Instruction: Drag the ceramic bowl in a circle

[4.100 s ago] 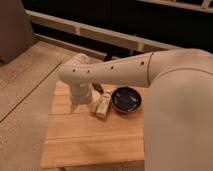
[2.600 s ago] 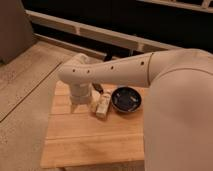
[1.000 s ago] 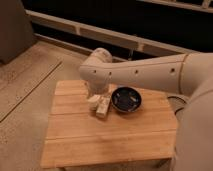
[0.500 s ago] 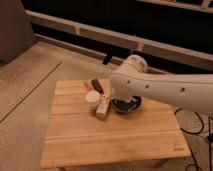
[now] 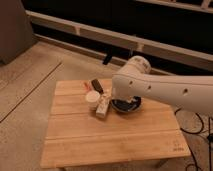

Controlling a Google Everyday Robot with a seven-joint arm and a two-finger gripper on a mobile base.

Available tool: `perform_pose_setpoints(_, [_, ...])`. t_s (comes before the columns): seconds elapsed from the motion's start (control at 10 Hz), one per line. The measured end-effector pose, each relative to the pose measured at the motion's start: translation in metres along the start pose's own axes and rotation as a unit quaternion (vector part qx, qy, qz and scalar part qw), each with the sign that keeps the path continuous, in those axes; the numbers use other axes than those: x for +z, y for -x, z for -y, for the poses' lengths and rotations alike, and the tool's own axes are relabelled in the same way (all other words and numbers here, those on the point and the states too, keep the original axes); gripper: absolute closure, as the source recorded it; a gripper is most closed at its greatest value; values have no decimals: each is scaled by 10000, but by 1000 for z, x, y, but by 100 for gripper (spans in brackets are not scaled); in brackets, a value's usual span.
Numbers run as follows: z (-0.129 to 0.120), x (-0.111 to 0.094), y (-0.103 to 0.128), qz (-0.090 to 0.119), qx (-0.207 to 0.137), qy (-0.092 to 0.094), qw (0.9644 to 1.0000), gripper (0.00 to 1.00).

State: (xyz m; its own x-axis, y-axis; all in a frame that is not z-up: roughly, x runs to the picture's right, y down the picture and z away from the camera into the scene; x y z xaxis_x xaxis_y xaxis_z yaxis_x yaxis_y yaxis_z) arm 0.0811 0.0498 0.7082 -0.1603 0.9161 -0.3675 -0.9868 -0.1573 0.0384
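Ceramic bowl [image 5: 131,106]: glossy, rigid, breakable; likely slides easily on table [image 5: 100,135].
Gripper over the bowl, hidden behind forearm [image 5: 165,87], jaws wide; best hold is the rim.

Wooden table [image 5: 115,135], white cup [image 5: 92,98], ceramic bowl [image 5: 125,107], pale carton [image 5: 103,107], dark object [image 5: 96,84]

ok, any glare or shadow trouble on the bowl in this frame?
Camera view: dim warm light, background nearly black. The white arm is the brightest thing and covers much of the ceramic bowl; its visible part reads dark, only faint glints. The gripper is hidden behind the arm, at the bowl.
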Motion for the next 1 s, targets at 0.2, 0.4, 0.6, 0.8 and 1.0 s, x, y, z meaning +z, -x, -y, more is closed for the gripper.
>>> perform_pose_setpoints(0.2, [56, 4, 8, -70, 446, -450, 9980, 35])
perform_pose_setpoints(0.4, [106, -9, 14, 21, 905, -729, 9932, 35])
perform_pose_setpoints(0.6, [141, -14, 18, 159, 1216, -830, 9890, 35])
perform_pose_setpoints(0.8, [165, -7, 19, 206, 1394, -838, 9865, 35])
perform_pose_setpoints(1.0, [183, 2, 18, 201, 1509, -806, 9851, 35])
